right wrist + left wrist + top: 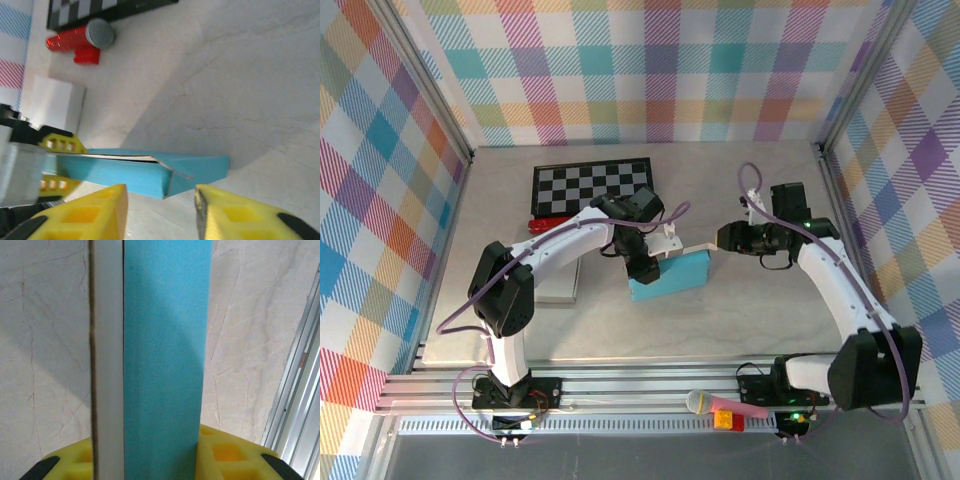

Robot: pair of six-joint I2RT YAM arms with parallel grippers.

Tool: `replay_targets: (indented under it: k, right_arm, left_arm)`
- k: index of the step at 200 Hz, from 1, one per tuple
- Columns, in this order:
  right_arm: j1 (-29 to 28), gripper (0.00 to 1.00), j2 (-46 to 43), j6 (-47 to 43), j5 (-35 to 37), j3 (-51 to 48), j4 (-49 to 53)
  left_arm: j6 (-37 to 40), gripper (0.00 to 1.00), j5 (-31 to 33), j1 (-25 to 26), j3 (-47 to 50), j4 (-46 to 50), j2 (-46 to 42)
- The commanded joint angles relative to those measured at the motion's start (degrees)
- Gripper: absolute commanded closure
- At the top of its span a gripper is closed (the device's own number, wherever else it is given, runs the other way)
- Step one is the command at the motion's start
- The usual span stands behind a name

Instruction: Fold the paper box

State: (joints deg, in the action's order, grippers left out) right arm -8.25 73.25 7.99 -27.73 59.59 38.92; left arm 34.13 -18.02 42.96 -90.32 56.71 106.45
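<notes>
Stone-look tabletop point(720, 325): left gripper point(641, 268) clamps blue paper box point(678, 272), right gripper point(160, 210) gapes empty; we judge end flap point(172, 169) needs tucking next.

Paper box point(675, 275) — before chessboard point(592, 186)

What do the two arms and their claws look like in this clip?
The left arm and right arm have white links, black joints and a purple cable looping alongside each. The left claw and right claw have yellow fingers with square pockets and black patches lower down.
</notes>
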Motion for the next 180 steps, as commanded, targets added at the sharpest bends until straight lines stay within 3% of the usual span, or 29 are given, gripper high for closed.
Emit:
replay_targets:
  k: [1,54,99,180]
  right_arm:
    - [0.2,0.52,3.7,-9.4,-2.6,2.7,2.3]
    - [-1.1,0.48,9.1,-8.9,-9.0,5.6,2.5]
    - [-2.1,0.49,9.6,-8.8,-9.8,4.6,3.9]
    - [-3.4,0.67,7.0,-10.0,-5.0,4.5,8.0]
  left_arm:
    - [0.8,0.71,-0.3,-0.5,-0.7,3.9,1.3]
    - [0.5,0.71,0.2,-0.6,-0.6,3.5,1.4]
    - [0.2,0.70,0.5,-0.6,-0.6,3.1,1.3]
    - [-0.5,0.69,0.8,-0.6,-1.0,2.7,1.7]
